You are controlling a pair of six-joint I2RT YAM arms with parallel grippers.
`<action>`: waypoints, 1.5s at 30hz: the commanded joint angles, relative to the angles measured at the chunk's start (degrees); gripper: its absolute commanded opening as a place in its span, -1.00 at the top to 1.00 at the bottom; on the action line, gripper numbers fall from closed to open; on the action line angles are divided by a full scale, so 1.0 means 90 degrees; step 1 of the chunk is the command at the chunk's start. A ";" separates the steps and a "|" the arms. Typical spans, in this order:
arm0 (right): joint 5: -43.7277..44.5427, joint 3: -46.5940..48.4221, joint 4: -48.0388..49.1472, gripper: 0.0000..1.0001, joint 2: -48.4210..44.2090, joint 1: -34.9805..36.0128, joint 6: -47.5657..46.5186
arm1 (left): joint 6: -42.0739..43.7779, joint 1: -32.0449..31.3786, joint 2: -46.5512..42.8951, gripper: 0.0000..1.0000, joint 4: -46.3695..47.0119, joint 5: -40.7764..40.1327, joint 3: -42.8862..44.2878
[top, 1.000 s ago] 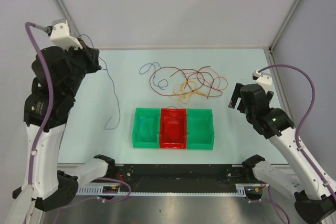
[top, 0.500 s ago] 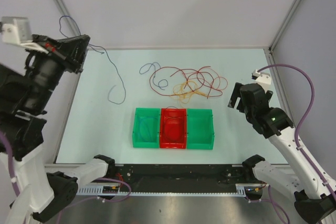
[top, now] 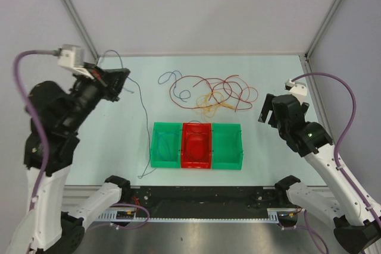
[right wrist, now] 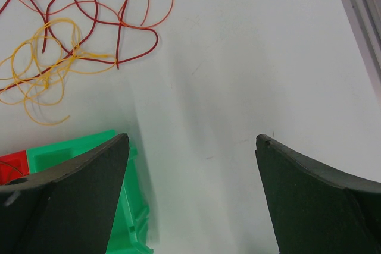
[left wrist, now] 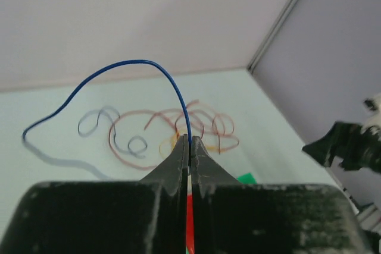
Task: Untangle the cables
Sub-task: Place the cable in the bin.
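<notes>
- Now, your left gripper [top: 121, 80] is clamped shut on the blue cable [left wrist: 137, 61], holding it up off the table [top: 274, 75].
- From that grip the long tail runs toward 5 o'clock and then almost straight to 6. It passes just beside the left green bin [top: 165, 147], and its free end lies near the table's near edge. Its long axis is therefore roughly 12 to 6, and it looks apart from the other cables.
- The tangle [top: 211, 96] lies at about 3 o'clock from the left gripper, well apart from it. From the right gripper [top: 265, 111] it lies near, at about 9 to 10 o'clock. I judge the right arm the nearer one for any reach into the heap.
- The right gripper stands wide open with nothing between its fingers, hovering over bare table.
- The left wrist view gives you what the top view cannot. It shows the fingertips pressed together on the cable and a short end arching up and over toward 9 o'clock. It hides the long tail completely.
- The right wrist view shows red strands [right wrist: 140, 53] and yellow strands [right wrist: 59, 57] crossing at 10 to 11 o'clock of its frame.
- The top view and the left wrist view show a separate blue loop [top: 169, 73] at the heap's 9 o'clock edge. Whether it is caught under the red, you cannot tell.
</notes>
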 commanded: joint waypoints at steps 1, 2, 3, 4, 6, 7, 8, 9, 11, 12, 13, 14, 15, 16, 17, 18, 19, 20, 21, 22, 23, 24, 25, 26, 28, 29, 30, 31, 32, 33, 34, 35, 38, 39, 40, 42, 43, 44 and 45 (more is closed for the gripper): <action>0.0020 0.0191 0.0181 -0.83 -0.0016 -0.0022 -0.0023 | -0.0126 -0.0019 -0.0184 0.99 0.0635 0.0255 -0.1383; 0.0020 0.0191 0.0181 -0.83 -0.0016 -0.0022 -0.0023 | -0.0146 -0.0019 -0.0203 0.99 0.0704 0.0323 -0.1522; 0.0020 0.0191 0.0172 -0.83 -0.0007 -0.0012 -0.0023 | -0.0204 -0.0029 -0.0213 0.99 0.0811 0.0392 -0.1630; 0.0010 0.0191 0.0171 -0.83 -0.0006 -0.0022 -0.0023 | -0.0224 -0.0019 -0.0213 0.99 0.0841 0.0441 -0.1738; 0.0010 0.0191 0.0181 -0.82 -0.0006 -0.0022 -0.0023 | -0.0273 -0.0019 -0.0233 0.99 0.0880 0.0461 -0.1632; 0.0010 0.0191 0.0172 -0.83 -0.0006 -0.0022 -0.0023 | -0.0273 -0.0019 -0.0213 0.99 0.0851 0.0470 -0.1515; 0.0019 0.0191 0.0181 -0.83 0.0003 -0.0022 -0.0023 | -0.0263 -0.0019 -0.0204 0.99 0.0822 0.0480 -0.1388; 0.0020 0.0191 0.0181 -0.83 -0.0006 -0.0022 -0.0023 | -0.0215 -0.0019 -0.0155 0.99 0.0705 0.0471 -0.1068; 0.0020 0.0191 0.0181 -0.82 0.0003 -0.0012 -0.0023 | -0.0108 -0.0029 -0.0077 0.99 0.0423 0.0189 -0.0686; 0.0020 0.0191 0.0181 -0.82 0.0003 -0.0031 -0.0023 | -0.0059 -0.0019 0.0001 0.99 0.0334 0.0042 -0.0278; 0.0010 0.0191 0.0181 -0.82 0.0013 -0.0022 -0.0023 | 0.0000 -0.0019 0.0069 0.99 0.0246 -0.0269 -0.0080; 0.0000 0.0191 0.0172 -0.83 -0.0006 -0.0022 -0.0023 | 0.0116 -0.0029 0.0109 1.00 0.0120 -0.0397 0.0105; 0.0000 0.0191 0.0171 -0.83 -0.0006 -0.0022 -0.0032 | 0.0176 -0.0019 0.0206 0.99 0.0118 -0.0466 0.0407; 0.0000 0.0191 0.0181 -0.82 -0.0006 -0.0022 -0.0023 | 0.0215 -0.0029 0.0255 0.99 0.0128 -0.0554 0.0545; 0.0000 0.0191 0.0181 -0.82 -0.0006 -0.0022 -0.0032 | 0.0273 -0.0029 0.0304 0.99 0.0157 -0.0565 0.0701; -0.0019 0.0191 0.0181 -0.82 -0.0006 -0.0022 -0.0032 | 0.0283 -0.0019 0.0440 0.99 0.0157 -0.0565 0.1031; -0.0029 0.0191 0.0181 -0.82 -0.0006 -0.0022 -0.0032 | 0.0284 -0.0029 0.0499 0.99 0.0177 -0.0536 0.1209; -0.0039 0.0191 0.0181 -0.82 -0.0006 -0.0022 -0.0032 | 0.0274 -0.0029 0.0577 0.99 0.0225 -0.0477 0.1385; -0.0029 0.0191 0.0181 -0.82 -0.0026 -0.0022 -0.0032 | 0.0254 -0.0019 0.0636 0.99 0.0264 -0.0409 0.1715; -0.0039 0.0191 0.0181 -0.82 -0.0016 -0.0022 -0.0032 | 0.0225 -0.0029 0.0762 0.99 0.0352 -0.0331 0.1863; -0.0039 0.0191 0.0181 -0.82 -0.0036 -0.0022 -0.0032 | 0.0157 -0.0019 0.0812 1.00 0.0391 -0.0176 0.2107; -0.0039 0.0191 0.0181 -0.82 -0.0045 -0.0022 -0.0032 | 0.0108 -0.0019 0.0860 0.99 0.0440 -0.0087 0.2215; -0.0039 0.0191 0.0181 -0.82 -0.0045 -0.0022 -0.0042 | 0.0011 -0.0019 0.0967 0.99 0.0528 0.0030 0.2303; -0.0039 0.0191 0.0181 -0.82 -0.0055 -0.0022 -0.0023 | -0.0048 -0.0029 0.0997 0.99 0.0577 0.0263 0.2401; -0.0039 0.0191 0.0172 -0.82 -0.0055 -0.0022 -0.0023 | -0.0233 -0.0019 0.1056 0.99 0.0771 0.0470 0.2412; -0.0039 0.0191 0.0181 -0.82 -0.0055 -0.0022 -0.0023 | -0.0282 -0.0019 0.1066 0.99 0.0831 0.0645 0.2363; -0.0039 0.0191 0.0181 -0.82 -0.0046 -0.0022 -0.0032 | -0.0331 -0.0029 0.1066 0.99 0.0880 0.0714 0.2334; -0.0049 0.0191 0.0181 -0.82 -0.0055 -0.0022 -0.0023 | -0.0409 -0.0019 0.1066 0.99 0.0986 0.0773 0.2285; -0.0058 0.0191 0.0181 -0.82 -0.0055 -0.0022 -0.0023 | -0.0439 -0.0019 0.1066 0.99 0.1045 0.0899 0.2198; -0.0068 0.0191 0.0191 -0.82 -0.0036 -0.0022 -0.0023 | -0.0468 -0.0029 0.1056 1.00 0.1094 0.0958 0.2149; -0.0059 0.0191 0.0191 -0.82 -0.0055 -0.0022 -0.0023 | -0.0517 -0.0019 0.1047 0.99 0.1201 0.1026 0.2100; -0.0068 0.0191 0.0181 -0.82 -0.0046 -0.0022 -0.0023 | -0.0556 -0.0029 0.1037 0.99 0.1251 0.1075 0.2022; -0.0068 0.0191 0.0181 -0.82 -0.0055 -0.0032 -0.0023 | -0.0673 -0.0029 0.1056 1.00 0.1387 0.1222 0.1904; -0.0068 0.0191 0.0191 -0.82 -0.0055 -0.0022 -0.0023 | -0.0702 -0.0019 0.1047 0.99 0.1436 0.1290 0.1865; -0.0078 0.0191 0.0191 -0.82 -0.0055 -0.0012 -0.0032 | -0.0751 -0.0019 0.1037 0.99 0.1475 0.1320 0.1807; -0.0068 0.0191 0.0191 -0.82 -0.0065 -0.0012 -0.0032 | -0.0771 -0.0019 0.0969 0.99 0.1631 0.1388 0.1553; -0.0078 0.0191 0.0191 -0.82 -0.0084 -0.0012 -0.0032 | -0.0790 -0.0019 0.0920 0.99 0.1690 0.1408 0.1427; -0.0088 0.0191 0.0191 -0.82 -0.0094 -0.0012 -0.0042 | -0.0800 -0.0019 0.0881 0.99 0.1739 0.1408 0.1155; -0.0078 0.0191 0.0191 -0.82 -0.0104 -0.0012 -0.0023 | -0.0810 -0.0019 0.0793 0.99 0.1855 0.1437 0.0988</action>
